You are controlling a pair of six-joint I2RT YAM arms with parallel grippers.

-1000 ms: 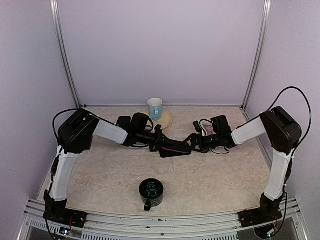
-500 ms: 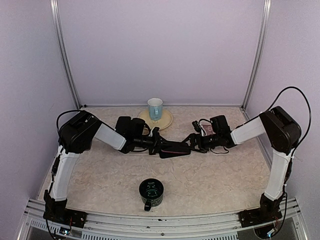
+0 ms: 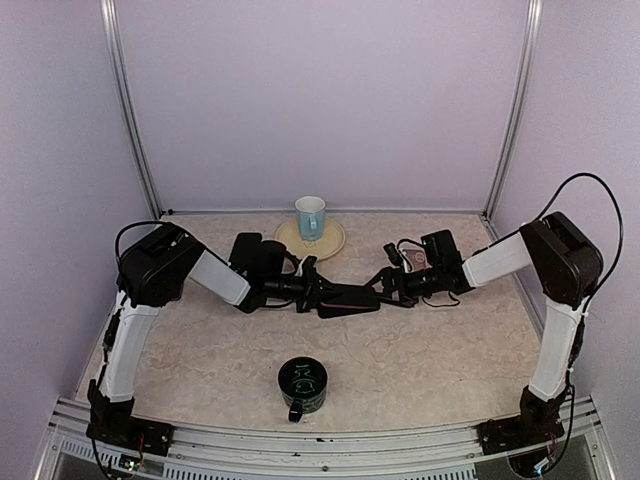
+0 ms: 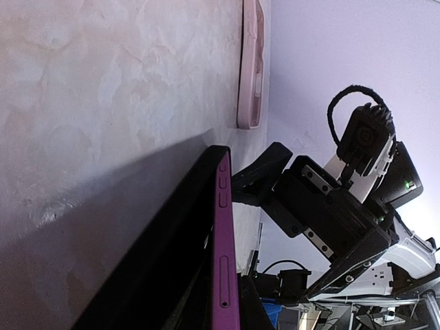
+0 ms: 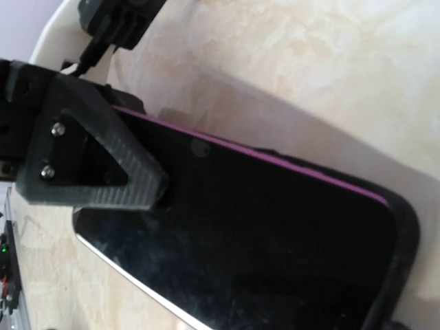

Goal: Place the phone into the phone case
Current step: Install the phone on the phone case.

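Phone (image 5: 261, 234) pinched in left jaws, right jaws wide at its other end

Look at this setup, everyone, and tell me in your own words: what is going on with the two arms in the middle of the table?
The left gripper is shut on one end of a purple-edged phone, holding it close to the tabletop. A black case already covers one long edge and a corner of it. The right gripper stands wide open at the phone's other end; whether it touches is unclear. A pink case lies aside.
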